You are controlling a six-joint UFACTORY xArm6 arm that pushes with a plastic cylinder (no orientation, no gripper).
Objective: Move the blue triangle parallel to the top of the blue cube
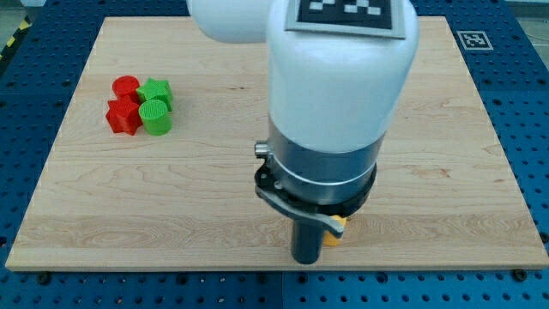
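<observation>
No blue triangle and no blue cube show in the camera view; the arm's large white and grey body (330, 112) hides the middle of the wooden board (214, 206). My rod comes down near the view's bottom centre, and my tip (306, 259) rests on the board close to its lower edge. A small yellow block (335, 230) peeks out just to the right of the rod, touching or nearly touching it; its shape cannot be made out.
At the view's upper left sits a tight cluster: a red cylinder (126, 86), a green star-like block (157, 91), a red block (123, 115) and a green cylinder (156, 116). The board lies on a blue perforated table (26, 129).
</observation>
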